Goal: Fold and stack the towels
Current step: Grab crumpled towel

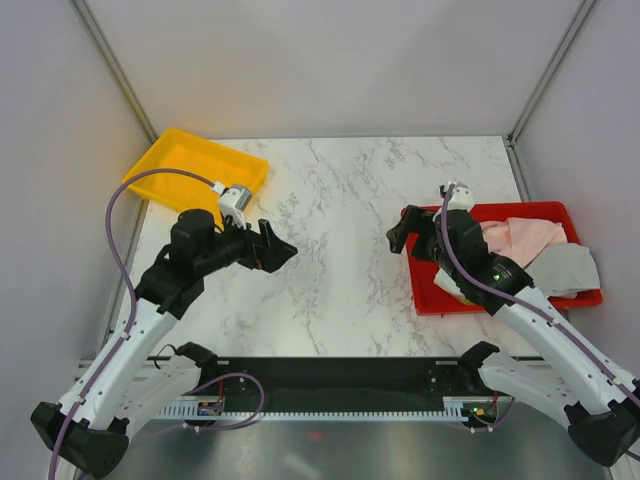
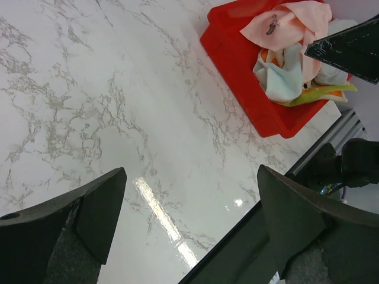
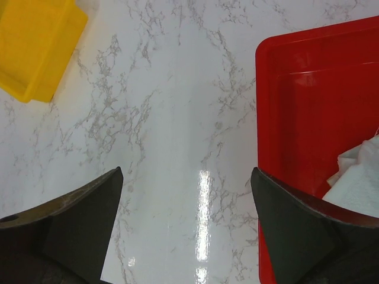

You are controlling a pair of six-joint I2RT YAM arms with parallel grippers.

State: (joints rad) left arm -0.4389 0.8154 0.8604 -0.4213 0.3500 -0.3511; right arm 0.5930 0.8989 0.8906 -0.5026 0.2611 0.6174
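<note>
Nothing is folded yet: the towels (image 1: 540,250) lie crumpled in the red tray (image 1: 520,208) at three o'clock (all work remains). Left claw (image 1: 280,248) and right claw (image 1: 400,230) gape wide, holding nothing, above the tabletop (image 1: 350,290).

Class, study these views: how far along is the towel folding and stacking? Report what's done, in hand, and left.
Done: nothing visibly; the towels lie crumpled in the red tray. In hand: nothing; the left tool and right tool hover open and empty. Left: every towel needs lifting out, folding and stacking.
</note>
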